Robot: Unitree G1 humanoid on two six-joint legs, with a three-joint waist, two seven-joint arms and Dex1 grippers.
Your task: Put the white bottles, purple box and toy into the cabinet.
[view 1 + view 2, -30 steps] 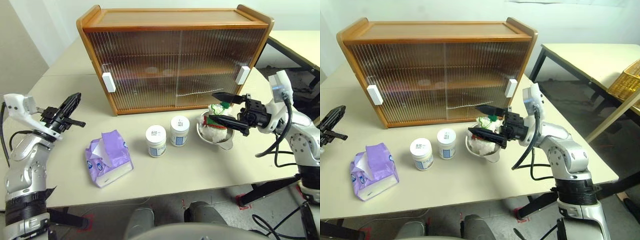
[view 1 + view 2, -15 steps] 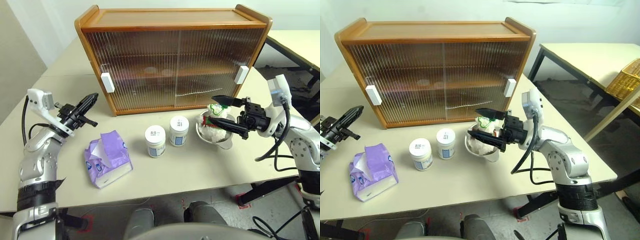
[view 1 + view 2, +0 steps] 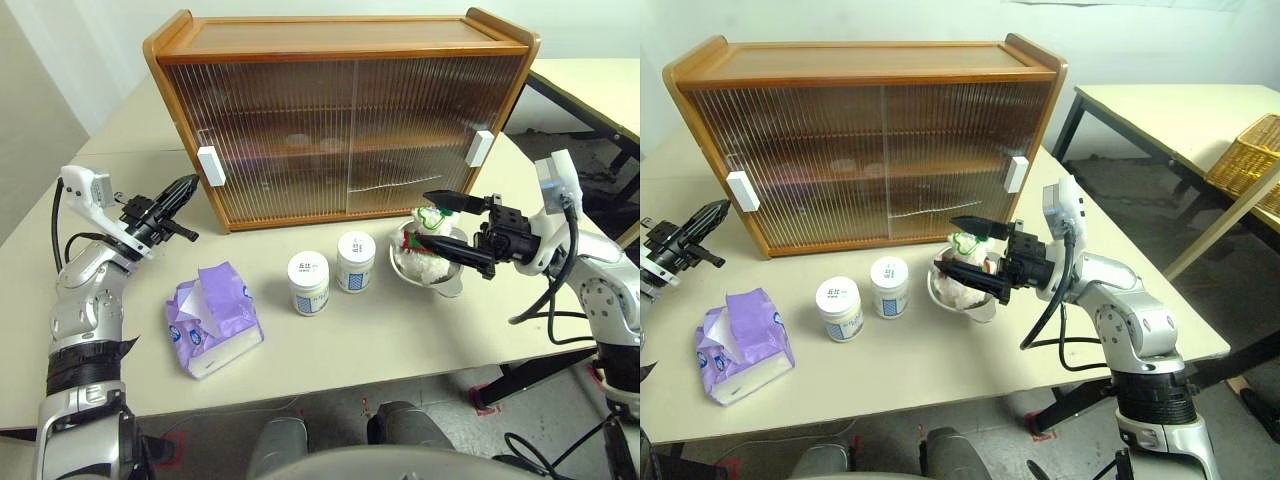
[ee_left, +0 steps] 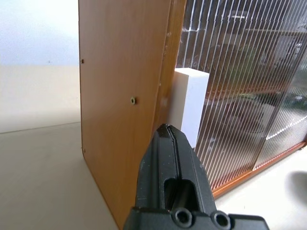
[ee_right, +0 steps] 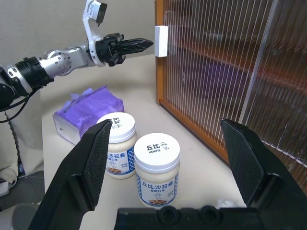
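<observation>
The right gripper hung level over the table with its two fingers spread wide, side by side, holding nothing. Right under it sat the steel bowl with the toy inside. Just beyond the fingertips, looking down the wrist, stood the two bottles, side by side and nearly touching, lids on, upright. Past them lay the purple box, slumped on the table with white tissue showing. Off to the gripper's side ran the cabinet, both ribbed doors pulled across, the right handle just behind the bowl.

Over on the other side, the left gripper was pressed tight together, nothing between its fingers, pointing up a touch toward the cabinet's left corner. Closest to it, just below and toward the robot, was the purple box. Straight ahead of the tips stood the cabinet's brown side panel, and right beside that the left handle, a white block on the edge of the left door, near the fingertips but not touched. Behind the ribbed glass ran the middle shelf with some blurred shapes on it, too dim to name. The bottles and the bowl sat well off from this gripper, out toward the right arm.
</observation>
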